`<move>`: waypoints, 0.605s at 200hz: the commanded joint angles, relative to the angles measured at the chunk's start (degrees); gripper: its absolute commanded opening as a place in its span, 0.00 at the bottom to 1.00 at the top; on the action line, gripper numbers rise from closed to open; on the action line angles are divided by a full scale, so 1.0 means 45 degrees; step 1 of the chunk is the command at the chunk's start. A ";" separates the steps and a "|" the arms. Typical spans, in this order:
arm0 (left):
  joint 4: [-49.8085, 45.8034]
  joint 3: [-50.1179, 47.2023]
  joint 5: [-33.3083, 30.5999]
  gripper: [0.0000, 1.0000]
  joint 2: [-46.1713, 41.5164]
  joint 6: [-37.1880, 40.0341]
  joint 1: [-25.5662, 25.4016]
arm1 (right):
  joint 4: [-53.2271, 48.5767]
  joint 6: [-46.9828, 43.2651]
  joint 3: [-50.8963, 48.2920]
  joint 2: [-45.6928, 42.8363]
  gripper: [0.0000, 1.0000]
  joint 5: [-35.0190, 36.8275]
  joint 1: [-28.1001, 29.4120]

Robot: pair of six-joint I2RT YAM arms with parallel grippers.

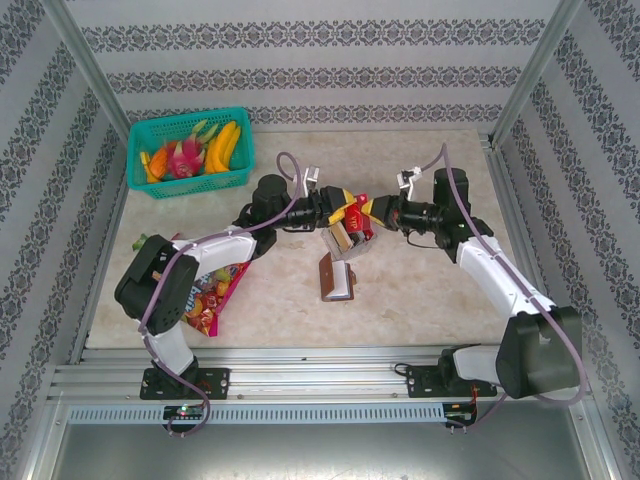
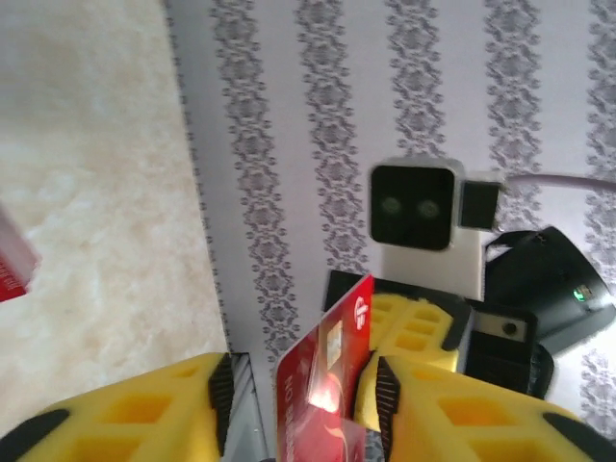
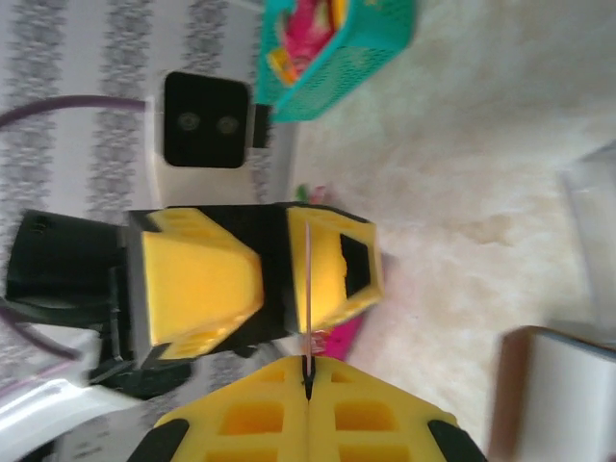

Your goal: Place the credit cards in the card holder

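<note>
So the right gripper point(image 3: 308, 377) is clamped fully closed on the red card point(image 2: 322, 385). From its wrist cam you see the card edge-on, pinched right in the seam between the two yellow fingers. The card sticks straight out ahead into the left gripper point(image 2: 300, 380), which faces it tip to tip. That one has its jaws apart. The card sits up against one pad with a clear gap to the other, so it isn't squeezing anything.

Both wrists are roughly level and point inward at each other over the middle of the table point(image 1: 420, 290). Each arm reaches forward from its base and then bends toward the centre.

Just under where the fingertips meet, a bit toward the bases, there's the pale stand point(image 1: 343, 243) with cards in it. The brown card holder point(image 1: 336, 277) lies on the table just past that, closer to the bases and well apart from both grippers.

Further out on the left arm's side, a colourful snack packet point(image 1: 215, 290) sits by its elbow. A teal basket point(image 1: 190, 152) of fruit is off in the far corner.
</note>
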 commanded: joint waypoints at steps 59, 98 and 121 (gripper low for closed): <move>-1.2277 -0.0137 -0.6173 0.71 -0.2675 0.5500 -0.1235 | -0.3523 -0.2568 -0.2073 -0.1623 0.02 0.8826 0.4525; -1.2436 0.0043 -0.6415 0.73 -0.2160 0.5437 -0.1920 | -0.3648 -0.2300 -0.2021 -0.0991 0.03 1.0228 0.5636; -1.2493 0.0342 -0.6316 0.73 -0.1713 0.5482 -0.2060 | -0.3247 -0.2150 -0.2088 -0.0510 0.03 1.0182 0.5760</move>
